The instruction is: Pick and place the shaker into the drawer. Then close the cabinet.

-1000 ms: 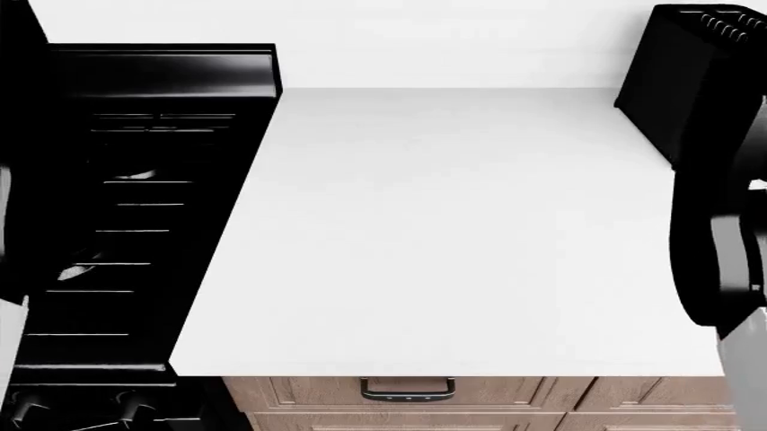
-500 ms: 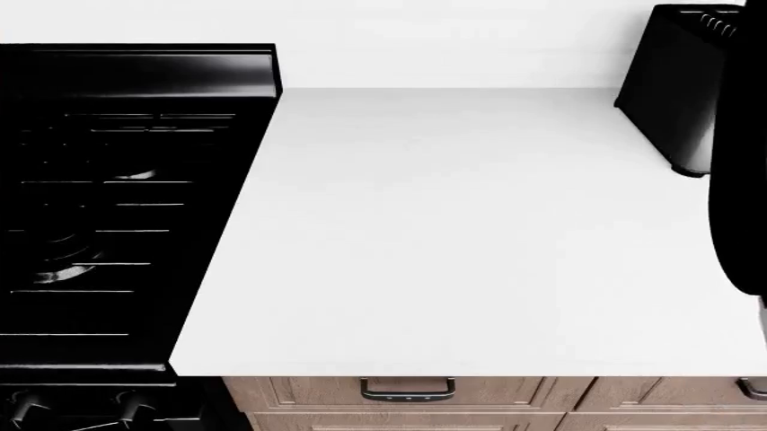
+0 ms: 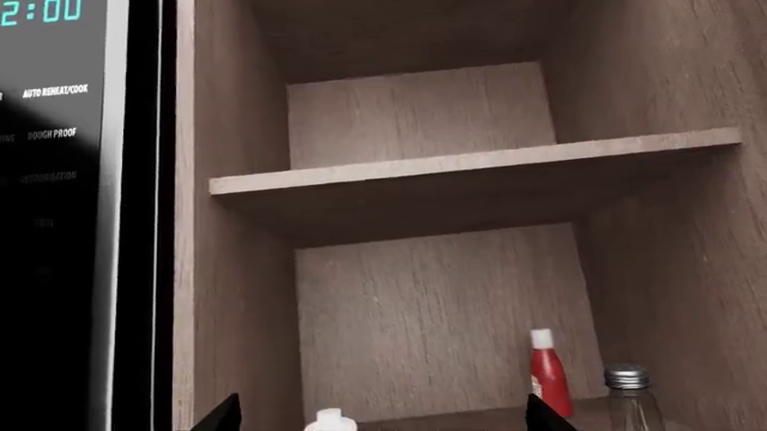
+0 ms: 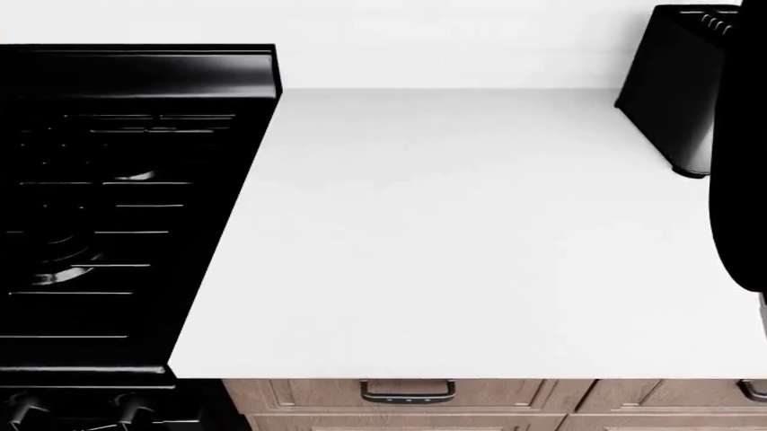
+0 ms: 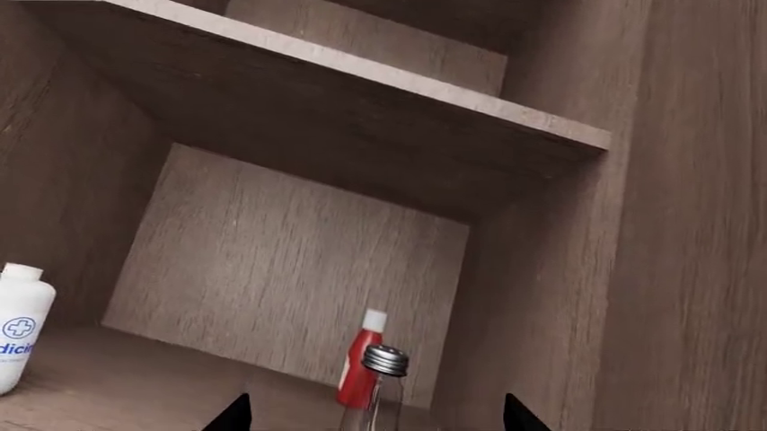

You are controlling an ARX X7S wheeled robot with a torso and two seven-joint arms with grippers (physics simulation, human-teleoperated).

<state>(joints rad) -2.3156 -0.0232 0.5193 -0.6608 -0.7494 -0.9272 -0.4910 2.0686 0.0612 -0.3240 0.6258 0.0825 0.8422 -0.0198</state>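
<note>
Head view: black stove (image 4: 120, 215) at left, white countertop (image 4: 468, 233) in the middle, black appliance at the far right corner. Wood-grain drawer (image 4: 408, 395) fronts with a dark handle (image 4: 408, 390) sit closed below the counter edge.

Left wrist view: microwave panel (image 3: 54, 180), then an open wooden cabinet (image 3: 240, 269) with one shelf (image 3: 480, 171). On its floor stand a white bottle (image 3: 327, 419), a red bottle (image 3: 549, 373) and the shaker (image 3: 630, 400). Left gripper (image 3: 377, 415) fingertips are spread wide, holding nothing.

Right wrist view: right gripper (image 5: 374, 417) likewise spread wide, the shaker beyond its tips.
</note>
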